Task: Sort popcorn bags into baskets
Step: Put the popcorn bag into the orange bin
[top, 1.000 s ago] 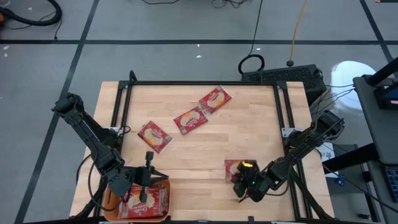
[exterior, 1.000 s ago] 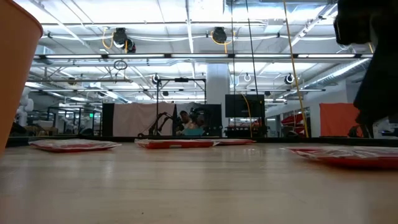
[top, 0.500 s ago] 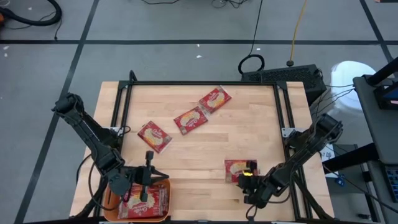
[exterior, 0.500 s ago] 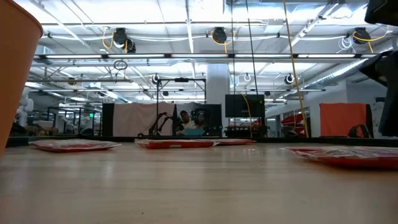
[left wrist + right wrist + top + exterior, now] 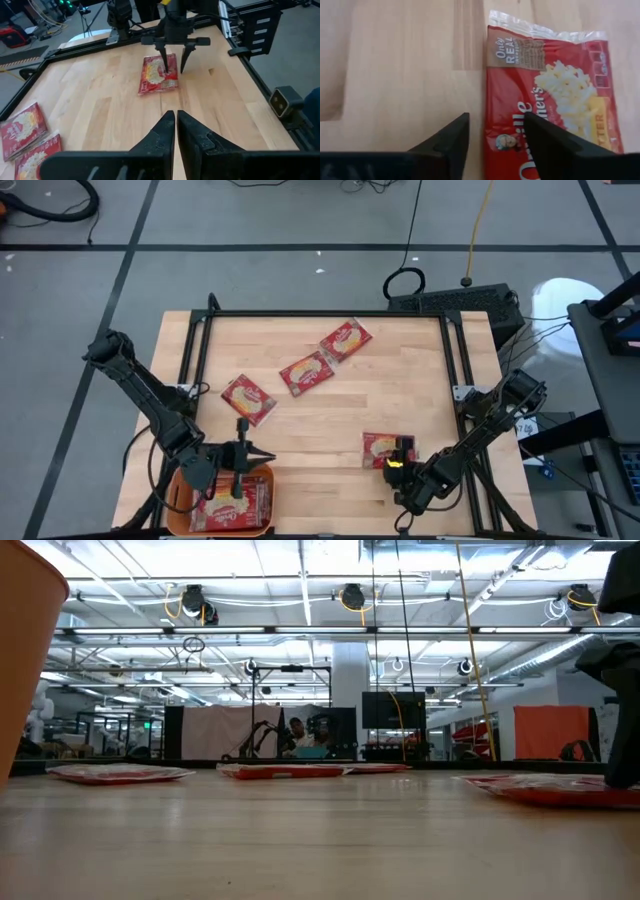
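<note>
Four red popcorn bags lie flat on the table: two near the far side (image 5: 345, 340) (image 5: 307, 372), one left of centre (image 5: 247, 398), and one near the right front (image 5: 378, 446). The orange basket (image 5: 178, 498) sits at the near left corner with several bags (image 5: 232, 502) in it. My right gripper (image 5: 495, 142) is open, pointing down over the long edge of the right front bag (image 5: 555, 100), one finger over the bag and one over bare wood. My left gripper (image 5: 176, 132) is shut and empty above the basket's far side, pointing toward the table's right. My right gripper comes from above at the long edge (image 5: 489, 100) of the right front bag, which lies flat on the table. Whether its fingertips touch the bag or the wood, I cannot tell.
A black frame (image 5: 330, 313) borders the table's far, left and right sides. Bare wood lies between the basket and the right front bag (image 5: 159, 75). The low view shows the basket's wall (image 5: 25, 640) close at the left and my right gripper (image 5: 625, 720) at the right edge.
My right gripper has come down toward the right front bag, from high up to table level in the low view, and moved slightly toward the near right. My left gripper has drawn back a little from over the basket, uncovering more of its left rim. Only the right front bag has moved, slightly toward the far side.
</note>
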`<control>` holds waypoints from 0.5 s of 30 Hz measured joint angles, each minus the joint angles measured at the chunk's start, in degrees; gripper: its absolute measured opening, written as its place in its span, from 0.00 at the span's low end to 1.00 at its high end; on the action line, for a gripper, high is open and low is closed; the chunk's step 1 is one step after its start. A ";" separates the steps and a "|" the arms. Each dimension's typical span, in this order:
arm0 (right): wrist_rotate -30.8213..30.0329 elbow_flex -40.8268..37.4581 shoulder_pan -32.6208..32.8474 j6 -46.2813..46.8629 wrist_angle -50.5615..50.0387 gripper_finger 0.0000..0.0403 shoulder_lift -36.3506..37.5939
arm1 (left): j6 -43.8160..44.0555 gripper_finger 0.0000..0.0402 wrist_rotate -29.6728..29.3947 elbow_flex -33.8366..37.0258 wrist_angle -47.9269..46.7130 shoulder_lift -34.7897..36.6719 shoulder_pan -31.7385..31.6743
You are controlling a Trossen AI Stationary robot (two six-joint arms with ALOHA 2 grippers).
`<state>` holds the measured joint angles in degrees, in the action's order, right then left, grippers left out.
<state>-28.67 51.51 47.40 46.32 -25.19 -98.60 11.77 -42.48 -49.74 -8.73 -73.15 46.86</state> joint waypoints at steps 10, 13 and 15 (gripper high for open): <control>-2.99 -0.13 -0.26 -0.57 0.93 0.05 -0.41 | 0.00 0.06 0.00 0.00 -0.04 -0.02 -0.03; -3.55 -0.20 -0.46 -0.68 3.07 0.02 -0.47 | 0.04 0.06 0.00 0.00 -0.07 -0.02 -0.03; -4.41 -0.24 -0.65 -0.41 5.06 0.02 -0.56 | 0.12 0.06 0.00 0.00 -0.07 -0.02 -0.03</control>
<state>-33.07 51.27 46.74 45.91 -20.12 -99.15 11.89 -42.48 -49.74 -8.80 -73.17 46.83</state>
